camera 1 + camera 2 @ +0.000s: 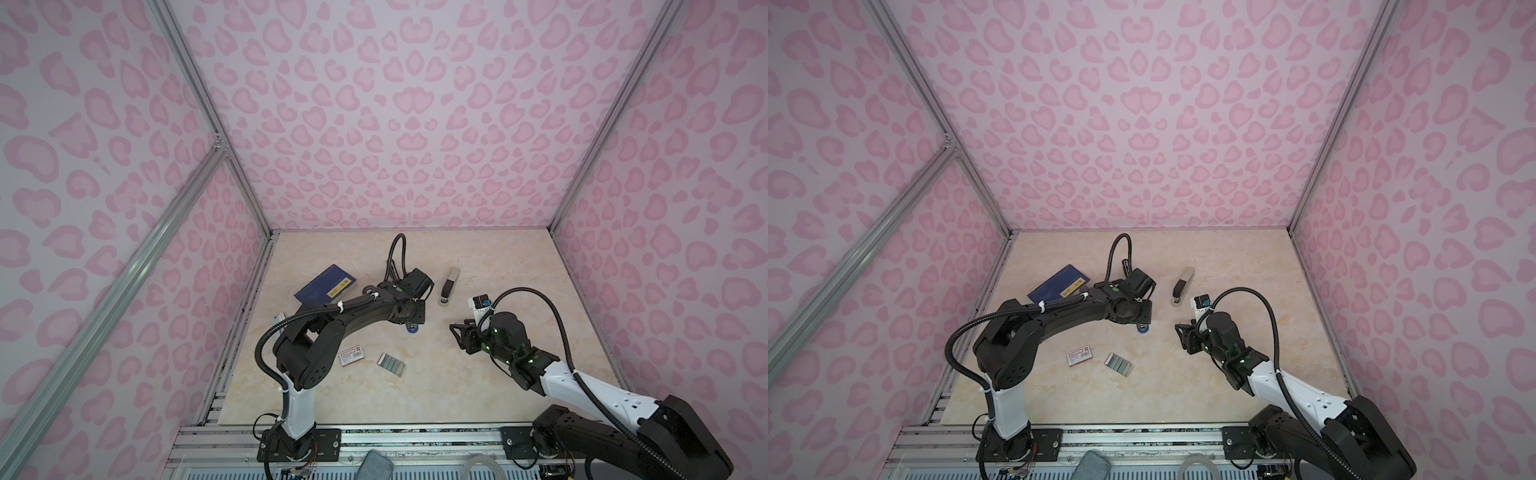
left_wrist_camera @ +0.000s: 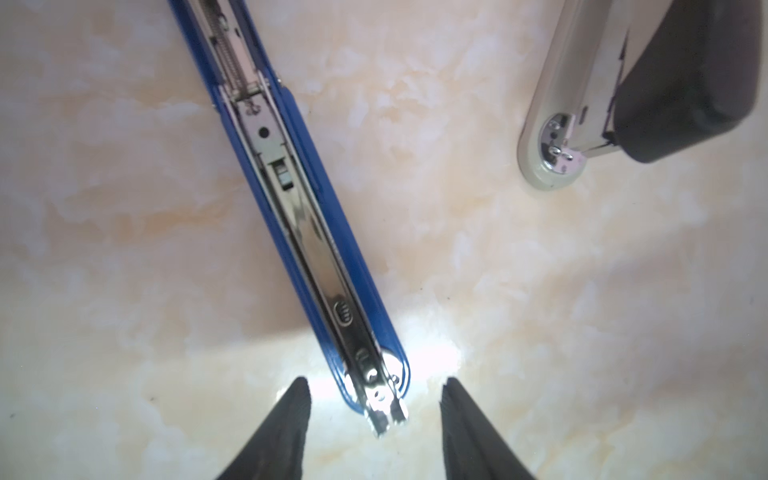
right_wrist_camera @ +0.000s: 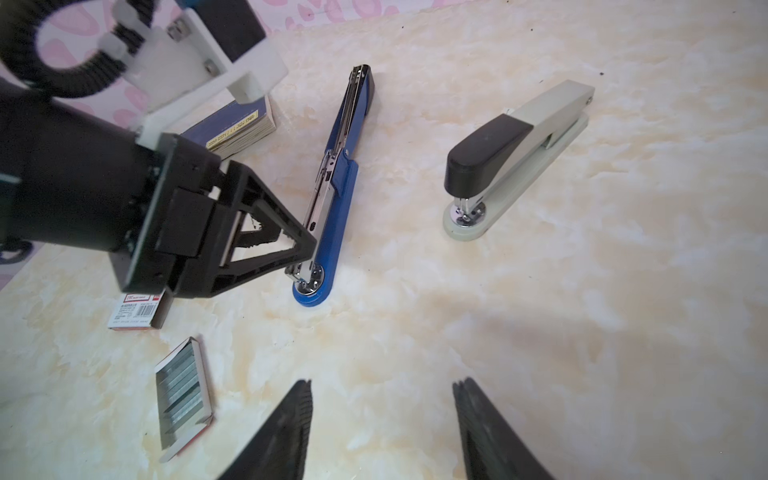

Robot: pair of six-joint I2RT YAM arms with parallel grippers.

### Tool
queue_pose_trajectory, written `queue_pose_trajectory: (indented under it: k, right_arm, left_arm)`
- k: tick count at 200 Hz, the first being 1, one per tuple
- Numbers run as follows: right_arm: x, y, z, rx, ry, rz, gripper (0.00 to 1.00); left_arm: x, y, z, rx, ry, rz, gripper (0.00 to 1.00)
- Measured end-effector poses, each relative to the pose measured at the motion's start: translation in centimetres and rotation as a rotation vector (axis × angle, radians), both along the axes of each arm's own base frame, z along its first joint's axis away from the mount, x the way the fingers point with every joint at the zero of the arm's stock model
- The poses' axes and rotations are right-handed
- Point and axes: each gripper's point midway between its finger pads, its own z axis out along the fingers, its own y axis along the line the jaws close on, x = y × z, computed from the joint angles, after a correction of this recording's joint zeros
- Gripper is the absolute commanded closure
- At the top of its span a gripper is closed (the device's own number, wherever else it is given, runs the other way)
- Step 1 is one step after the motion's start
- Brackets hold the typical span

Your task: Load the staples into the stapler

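A blue stapler (image 3: 337,199) lies folded open on the table, its metal magazine (image 2: 309,232) facing up. My left gripper (image 2: 377,388) is open, with the magazine's front tip between its fingers and a gap on each side. In both top views the left wrist hides the stapler's middle. The staples (image 1: 391,364) lie in their white tray (image 3: 183,395) near the table's front, and the red-labelled sleeve (image 1: 352,356) sits just left of it. My right gripper (image 3: 384,384) is open and empty, hovering right of the tray (image 1: 1118,362).
A second stapler (image 1: 449,284), grey with a black top, stands closed behind my right gripper (image 1: 455,330). A dark blue booklet (image 1: 326,286) lies at the back left. Pink patterned walls enclose the marble table (image 1: 498,395) on three sides.
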Motion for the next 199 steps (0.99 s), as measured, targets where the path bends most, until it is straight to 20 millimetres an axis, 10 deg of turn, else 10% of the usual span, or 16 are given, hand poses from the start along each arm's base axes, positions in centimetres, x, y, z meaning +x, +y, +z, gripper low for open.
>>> queue_pose_trajectory:
  k: [90,199]
  right_arm:
    - [-2.7,4.9,2.0,0.028,0.033,0.217,0.55]
    - [-7.9,6.2,-1.1,-0.053,0.154,0.38,0.6]
  left_arm:
    - [-7.9,5.1,2.2,-0.059,0.009,-0.11,0.73]
    - [-13.3,3.5,-1.5,-0.005,0.115,-0.272,0.83]
